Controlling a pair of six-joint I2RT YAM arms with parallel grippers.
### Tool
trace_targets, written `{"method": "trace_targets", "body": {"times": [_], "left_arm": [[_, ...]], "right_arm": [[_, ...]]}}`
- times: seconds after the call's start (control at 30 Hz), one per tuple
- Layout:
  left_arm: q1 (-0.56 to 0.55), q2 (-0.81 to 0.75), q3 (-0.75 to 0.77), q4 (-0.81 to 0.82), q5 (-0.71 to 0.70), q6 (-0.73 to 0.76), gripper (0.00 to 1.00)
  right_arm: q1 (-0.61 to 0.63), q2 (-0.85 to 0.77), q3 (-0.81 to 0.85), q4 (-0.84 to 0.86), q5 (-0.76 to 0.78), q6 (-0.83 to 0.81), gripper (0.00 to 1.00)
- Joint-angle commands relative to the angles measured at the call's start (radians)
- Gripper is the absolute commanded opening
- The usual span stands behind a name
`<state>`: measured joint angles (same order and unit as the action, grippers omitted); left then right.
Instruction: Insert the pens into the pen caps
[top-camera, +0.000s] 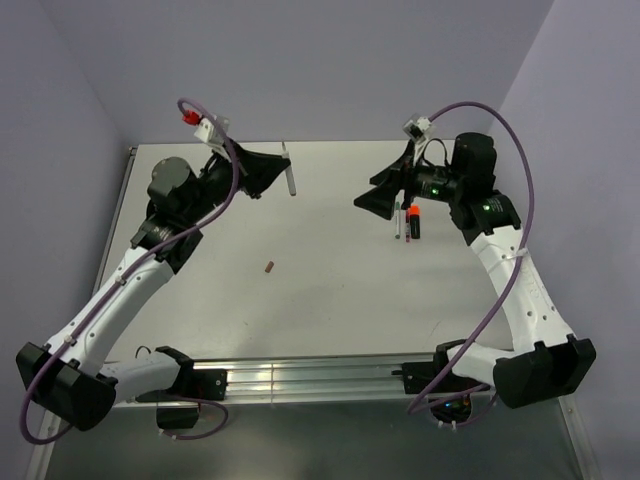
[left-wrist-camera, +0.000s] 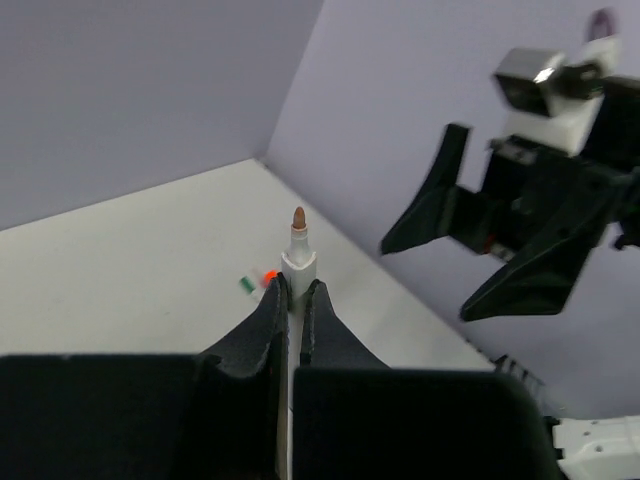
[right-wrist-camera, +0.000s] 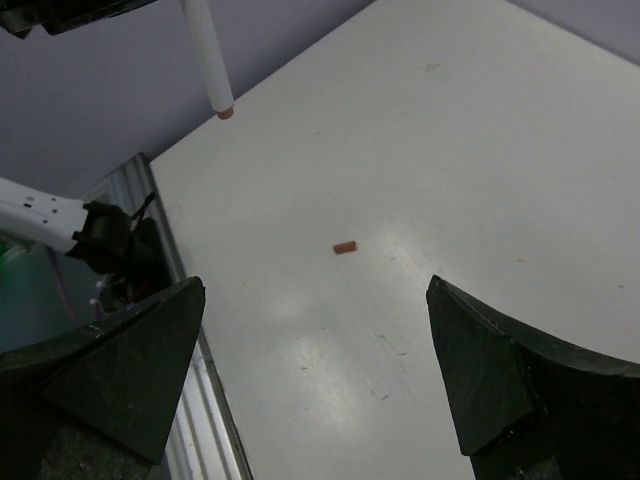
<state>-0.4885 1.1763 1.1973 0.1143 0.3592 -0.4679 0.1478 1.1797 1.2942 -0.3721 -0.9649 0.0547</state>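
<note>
Two tools aloft: left tool (left-wrist-camera: 295, 295) clenched on a thin white plastic pen (top-camera: 288, 172), upper middle of the overhead view; right tool (right-wrist-camera: 315, 295) released, jaws wide, over the pale surface (top-camera: 330, 300) where a stubby brownish-red cap (top-camera: 270, 266) lies left of centre.

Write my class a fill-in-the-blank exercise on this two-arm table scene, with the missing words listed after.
The thin white plastic pen with a brownish tip is clamped in the ____. The right hand has its jaws wide ____. The tiny stubby brownish-red plastic cap lies on the white ____, touching neither hand.
Missing words: left hand; open; table.
</note>
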Motion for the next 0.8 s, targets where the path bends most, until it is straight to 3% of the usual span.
{"method": "trace_targets", "body": {"times": [0.0,0.27,0.53,0.77], "left_arm": [[0.019,-0.092,-0.111,0.316,0.139,-0.147,0.00],[0.022,-0.089,-0.191,0.432,0.241,-0.322,0.00],[0.022,-0.079,-0.228,0.464,0.236,-0.382,0.00],[0.022,-0.084,-0.252,0.463,0.212,-0.400,0.00]], "right_arm": [[0.085,-0.017,-0.009,0.163,-0.044,0.114,1.00],[0.205,0.077,0.011,0.367,-0.049,0.349,0.97],[0.283,0.136,0.013,0.369,-0.066,0.385,0.81],[0.343,0.129,-0.027,0.413,-0.090,0.396,0.73]]}}
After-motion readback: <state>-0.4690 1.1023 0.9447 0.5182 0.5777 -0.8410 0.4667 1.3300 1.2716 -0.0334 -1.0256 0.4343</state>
